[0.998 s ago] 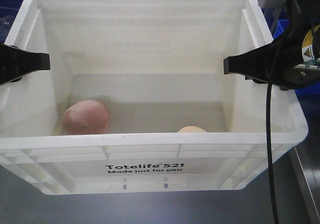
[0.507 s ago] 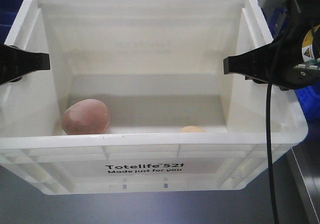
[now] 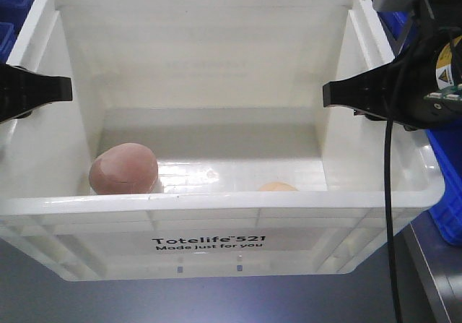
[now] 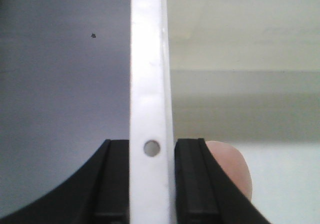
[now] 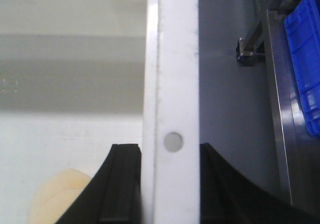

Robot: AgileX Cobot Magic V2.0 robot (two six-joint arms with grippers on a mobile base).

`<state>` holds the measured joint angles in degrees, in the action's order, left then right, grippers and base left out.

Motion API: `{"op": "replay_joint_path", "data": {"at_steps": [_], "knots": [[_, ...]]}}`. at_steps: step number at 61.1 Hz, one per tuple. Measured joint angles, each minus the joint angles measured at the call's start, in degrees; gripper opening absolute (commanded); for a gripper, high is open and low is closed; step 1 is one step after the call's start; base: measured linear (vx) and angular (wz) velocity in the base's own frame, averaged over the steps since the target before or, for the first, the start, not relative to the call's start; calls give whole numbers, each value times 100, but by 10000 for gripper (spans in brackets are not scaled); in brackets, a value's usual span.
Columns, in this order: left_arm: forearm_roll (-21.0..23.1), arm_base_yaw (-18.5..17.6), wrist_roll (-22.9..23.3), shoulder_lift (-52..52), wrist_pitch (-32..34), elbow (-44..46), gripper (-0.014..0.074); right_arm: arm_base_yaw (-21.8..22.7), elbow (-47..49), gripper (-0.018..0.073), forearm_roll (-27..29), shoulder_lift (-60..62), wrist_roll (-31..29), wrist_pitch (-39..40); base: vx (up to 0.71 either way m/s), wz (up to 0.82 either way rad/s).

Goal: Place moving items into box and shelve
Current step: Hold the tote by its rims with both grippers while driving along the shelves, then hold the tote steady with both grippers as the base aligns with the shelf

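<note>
The large white plastic tote is hiding most of the pale yellow-orange ball; the left hand and right hand are clamping its walls.

- Grey flat surface spreads beneath the white box.
- Whether the box rests on it cannot be told.

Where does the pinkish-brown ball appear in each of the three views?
Front view: the pinkish-brown ball lies lower left inside the white box.
Left wrist: the ball shows at the bottom, right of centre.
Right wrist: not in it.
Shared landmark: the white box's rim.
</note>
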<state>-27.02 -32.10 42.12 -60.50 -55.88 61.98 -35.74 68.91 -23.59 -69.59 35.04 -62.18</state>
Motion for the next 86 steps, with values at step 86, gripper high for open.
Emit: {"op": "replay_joint_path", "data": {"at_steps": [86], "knots": [[0, 0, 0, 0, 0, 0, 95, 0, 0, 85, 0, 0, 0, 0, 42, 0]]}}
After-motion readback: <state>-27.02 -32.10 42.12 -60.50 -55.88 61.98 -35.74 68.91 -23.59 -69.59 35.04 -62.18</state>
